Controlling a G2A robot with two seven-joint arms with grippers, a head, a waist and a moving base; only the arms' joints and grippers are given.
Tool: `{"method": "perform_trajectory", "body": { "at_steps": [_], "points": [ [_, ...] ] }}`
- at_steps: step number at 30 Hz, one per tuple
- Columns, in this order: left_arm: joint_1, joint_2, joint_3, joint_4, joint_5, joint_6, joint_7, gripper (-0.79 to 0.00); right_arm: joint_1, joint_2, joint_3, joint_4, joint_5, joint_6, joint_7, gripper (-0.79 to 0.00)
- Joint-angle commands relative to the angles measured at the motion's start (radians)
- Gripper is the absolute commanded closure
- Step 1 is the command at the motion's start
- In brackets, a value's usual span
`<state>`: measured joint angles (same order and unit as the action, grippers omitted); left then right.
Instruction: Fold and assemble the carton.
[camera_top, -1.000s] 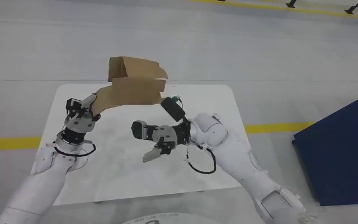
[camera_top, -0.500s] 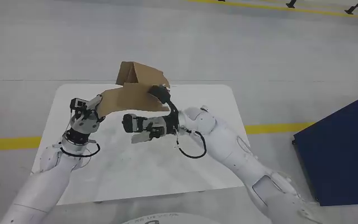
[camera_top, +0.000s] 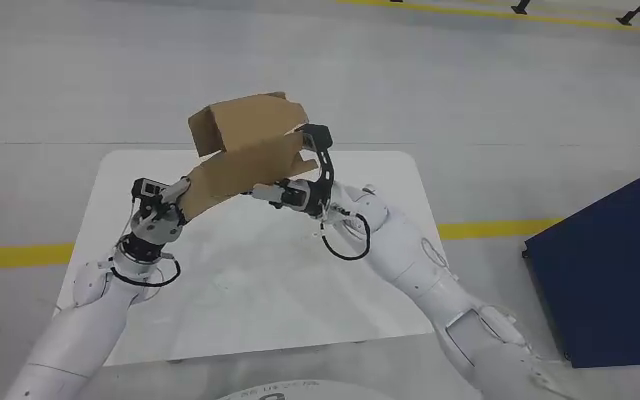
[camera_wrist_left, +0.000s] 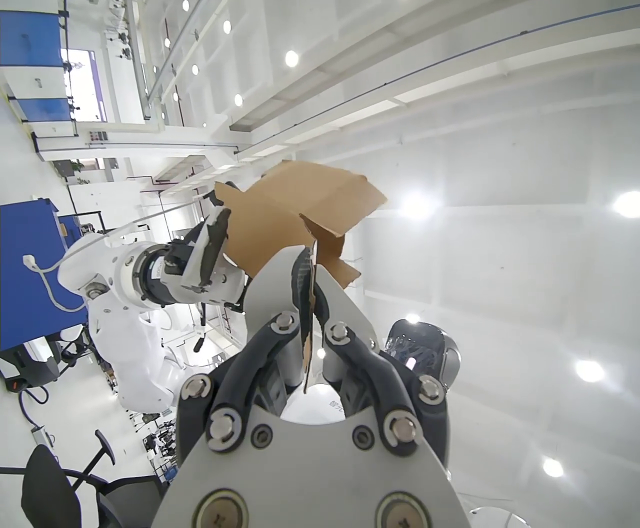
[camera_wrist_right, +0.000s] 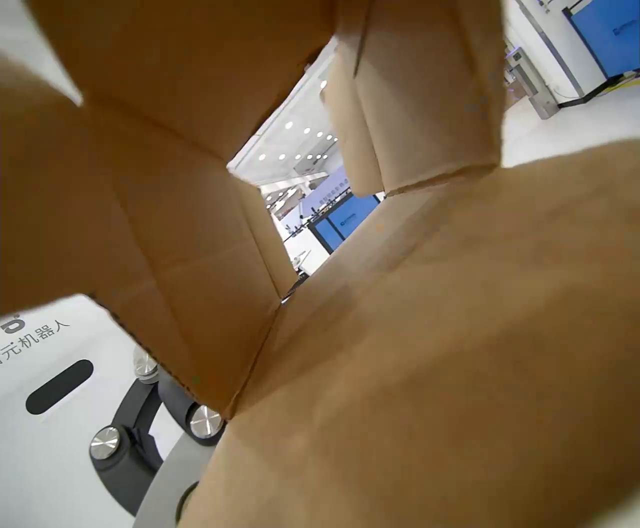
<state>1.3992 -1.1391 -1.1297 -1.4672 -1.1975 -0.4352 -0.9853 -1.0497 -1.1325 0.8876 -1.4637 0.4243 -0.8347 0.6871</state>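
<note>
Two grippers are raised above the white table (camera_top: 250, 300). At near left, the left gripper (camera_top: 172, 193) is clamped on the edge of a flap of the brown carton (camera_top: 245, 130). Farther right, the right gripper (camera_top: 270, 189) sits close beneath the carton, its jaws spread. The carton, partly opened and tilted, hangs over the table's far edge.

Top view above table (camera_top: 250, 300), left wrist facing ceiling (camera_wrist_left: 500, 125), right wrist close against the shared carton (camera_wrist_right: 400, 350)
</note>
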Motion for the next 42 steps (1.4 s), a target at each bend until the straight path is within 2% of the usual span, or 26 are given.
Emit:
{"method": "perform_trajectory", "body": {
  "at_steps": [1, 2, 3, 5, 8, 9, 11, 17, 18, 19, 22, 27, 28, 33, 42],
  "points": [
    [-0.004, -0.003, -0.001, 0.011, 0.025, -0.009, 0.000, 0.000, -0.005, -0.001, 0.010, -0.001, -0.026, -0.009, -0.020, -0.643],
    [-0.005, -0.004, 0.001, 0.014, 0.036, -0.014, 0.001, 0.000, -0.010, -0.002, 0.015, -0.005, -0.035, -0.014, -0.031, -0.613],
    [-0.007, -0.006, 0.003, 0.017, 0.049, -0.019, 0.000, 0.000, -0.014, -0.002, 0.020, -0.007, -0.042, -0.023, -0.044, -0.474],
    [-0.010, -0.009, 0.006, 0.022, 0.072, -0.030, 0.002, 0.000, -0.023, -0.003, 0.032, -0.012, -0.066, -0.035, -0.064, -0.360],
    [-0.011, -0.013, 0.010, 0.029, 0.093, -0.040, 0.007, 0.000, -0.038, -0.004, 0.049, -0.023, -0.112, -0.044, -0.096, -0.252],
    [-0.011, -0.015, 0.011, 0.031, 0.095, -0.039, 0.007, 0.000, -0.043, -0.004, 0.054, -0.029, -0.125, -0.047, -0.109, -0.185],
    [-0.014, -0.017, 0.013, 0.039, 0.115, -0.033, 0.008, 0.000, -0.053, -0.005, 0.063, -0.038, -0.149, -0.055, -0.135, 0.000],
    [-0.013, -0.023, 0.008, 0.062, 0.126, -0.040, 0.007, 0.000, -0.084, -0.006, 0.110, -0.061, -0.261, -0.082, -0.207, 0.000],
    [-0.012, -0.025, 0.008, 0.064, 0.119, -0.037, 0.004, -0.219, -0.090, -0.005, 0.120, -0.068, -0.285, -0.084, -0.217, 0.000],
    [-0.011, -0.026, 0.006, 0.064, 0.112, -0.036, -0.002, -0.785, -0.097, -0.004, 0.131, -0.075, -0.313, -0.084, -0.227, 0.000],
    [-0.003, -0.027, -0.011, 0.064, 0.082, -0.029, -0.020, -0.785, -0.118, 0.001, 0.167, -0.103, -0.397, -0.087, -0.239, 0.000],
    [0.037, -0.017, -0.113, 0.070, -0.062, 0.033, -0.068, -0.785, -0.193, 0.017, 0.268, -0.178, -0.554, -0.114, -0.279, 0.000],
    [0.037, -0.017, -0.113, 0.070, -0.062, 0.033, -0.068, -0.785, -0.211, 0.021, 0.285, -0.191, -0.569, -0.120, -0.285, 0.000],
    [0.037, -0.017, -0.113, 0.070, -0.062, 0.033, -0.068, -0.785, -0.269, 0.032, 0.339, -0.231, -0.570, -0.146, -0.305, 0.000],
    [0.037, -0.017, -0.113, 0.070, -0.062, 0.033, -0.068, -0.785, -0.269, 0.032, 0.339, -0.231, -0.570, -0.146, -0.305, 0.000]
  ]
}}
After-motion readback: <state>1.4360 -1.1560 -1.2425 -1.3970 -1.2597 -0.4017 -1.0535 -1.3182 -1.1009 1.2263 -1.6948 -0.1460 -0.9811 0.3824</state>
